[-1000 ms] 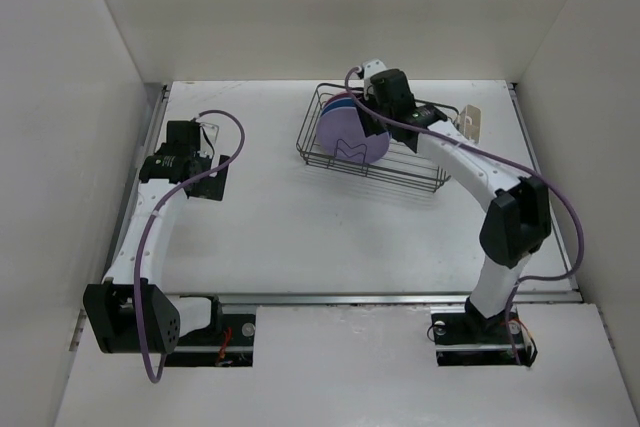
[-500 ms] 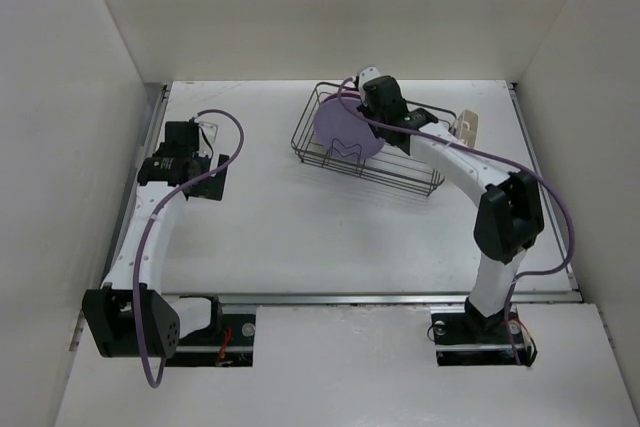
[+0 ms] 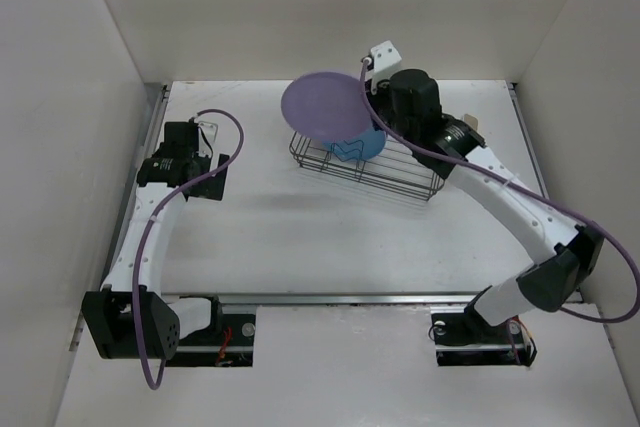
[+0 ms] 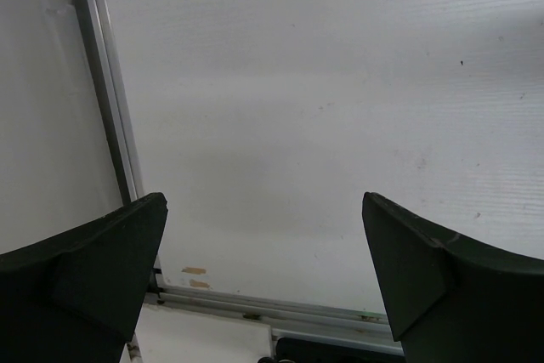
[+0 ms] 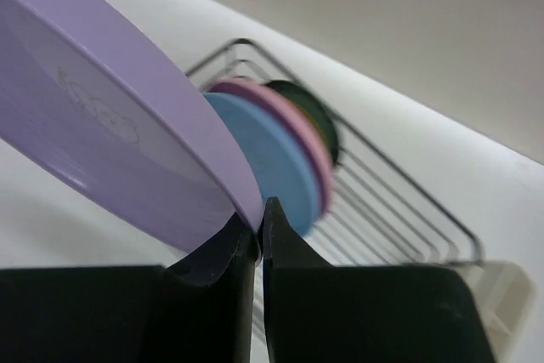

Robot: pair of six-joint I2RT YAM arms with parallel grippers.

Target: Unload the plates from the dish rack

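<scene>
My right pincer (image 5: 259,214) is pressed together on the rim of the plain round lavender plate (image 5: 102,133), its two dark fingers nipping the edge between them. From the overhead camera, that lavender plate (image 3: 322,104) hangs tilted in the air over the far left end of the dark wire rectangular dish rack (image 3: 400,172), with the right pincer (image 3: 364,97) at its right edge. I read it as up out of the dividers.

In the right wrist camera, three plates stand on edge in the dish rack (image 5: 408,210) behind the held one. The round blue plate (image 5: 272,159) is nearest, the round pink plate (image 5: 297,129) is just behind it, and a smaller dark greenish plate (image 5: 316,116) is at the back. That last one is blurred, so I cannot make out any pattern on it. The small cream cup (image 5: 501,291) sits at the rack's other end. From above I can pick out only the blue plate (image 3: 360,144) inside the wires.

My left pincer (image 3: 200,129) is well apart from all this, over by the left side of the white surface (image 3: 300,237). In its own camera the left pincer (image 4: 263,201) is spread wide and holds nothing, with bare surface (image 4: 297,82) between the fingers.
</scene>
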